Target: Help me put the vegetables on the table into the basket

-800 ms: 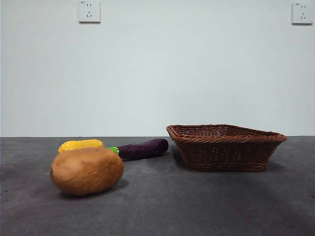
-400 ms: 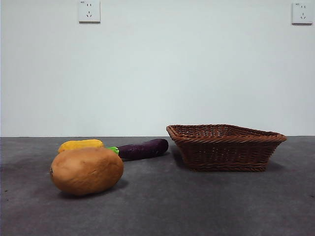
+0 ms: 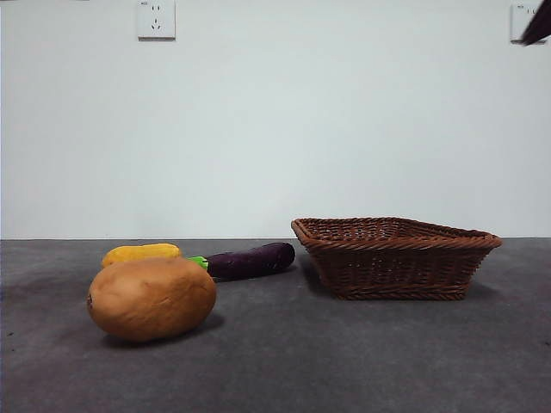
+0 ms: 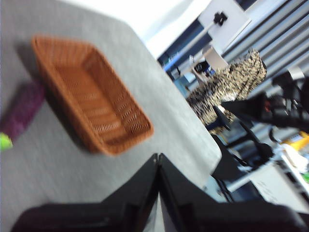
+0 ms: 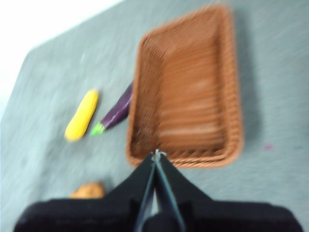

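Note:
On the dark grey table (image 3: 344,361) lies a large tan potato (image 3: 151,298) at the near left. Behind it are a yellow corn cob (image 3: 141,253) and a purple eggplant (image 3: 250,260) with a green stem. The brown wicker basket (image 3: 394,256) stands to their right, with nothing showing inside. From high above, the right wrist view shows the basket (image 5: 186,92), the corn (image 5: 82,115), the eggplant (image 5: 116,111) and part of the potato (image 5: 88,190); my right gripper (image 5: 156,155) is shut and holds nothing. My left gripper (image 4: 158,157) is shut too, up high, off to the near left.
A black tip of one arm (image 3: 537,24) shows at the top right corner of the front view. Two wall sockets (image 3: 156,19) sit high on the white wall behind. Beyond the table's edge, the left wrist view shows lab equipment (image 4: 270,106).
A black arm tip has come into the front view's top right corner. The vegetables and the basket have not moved.

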You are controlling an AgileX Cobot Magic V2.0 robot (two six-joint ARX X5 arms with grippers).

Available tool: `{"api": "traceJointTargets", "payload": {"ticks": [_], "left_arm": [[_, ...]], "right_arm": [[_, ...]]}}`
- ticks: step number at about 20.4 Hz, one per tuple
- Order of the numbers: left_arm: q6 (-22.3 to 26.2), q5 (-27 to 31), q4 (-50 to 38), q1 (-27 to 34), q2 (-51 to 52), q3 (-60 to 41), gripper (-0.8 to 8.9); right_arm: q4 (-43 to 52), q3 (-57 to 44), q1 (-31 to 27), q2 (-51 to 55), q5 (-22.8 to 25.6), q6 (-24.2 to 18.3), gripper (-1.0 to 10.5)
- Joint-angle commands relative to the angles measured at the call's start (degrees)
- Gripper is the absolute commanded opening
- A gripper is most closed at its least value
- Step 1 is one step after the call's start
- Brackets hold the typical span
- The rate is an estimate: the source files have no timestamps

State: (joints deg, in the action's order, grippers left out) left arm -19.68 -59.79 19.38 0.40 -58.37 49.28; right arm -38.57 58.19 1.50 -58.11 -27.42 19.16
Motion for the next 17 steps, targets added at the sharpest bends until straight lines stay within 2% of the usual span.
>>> {"api": "traceJointTargets", "payload": {"ticks": [1,2,3,5,7,11,17], "left_arm": [[1.64,-0.57,1.77,-1.53,-1.03,0.24,-0.03],[2.97,-0.24,2.78,-2.27,-1.44,0.24,-0.03],[4.63,0.04,4.24,-3.19,-1.66,0.24,-0.03],[6.91,1.33,6.58,-4.96,-1.97,0.24,-0.03],[8.59,4.66,8.61,-6.69,-2.01,0.24,-0.03],[9.94,10.73,10.34,-9.73,-2.01,0.24,-0.03],[11.34,13.64,10.32,-11.58,-2.36,0.24,-0.03]], "right_arm": [[-1.29,3.69,0.04,-7.26,-0.94,-1.92,0.1],[-2.25,5.81,0.04,-10.82,-0.92,-3.13,0.4],[-3.48,8.28,0.04,-14.78,-0.9,-4.42,1.5],[-5.38,12.72,0.07,-21.68,-0.87,-6.25,4.4],[-6.82,17.18,0.07,-28.33,-0.79,-7.98,6.1],[-8.17,25.22,0.07,-39.85,-0.55,-9.66,6.3],[-7.91,34.49,0.07,-52.83,2.16,-14.38,6.3]]}}
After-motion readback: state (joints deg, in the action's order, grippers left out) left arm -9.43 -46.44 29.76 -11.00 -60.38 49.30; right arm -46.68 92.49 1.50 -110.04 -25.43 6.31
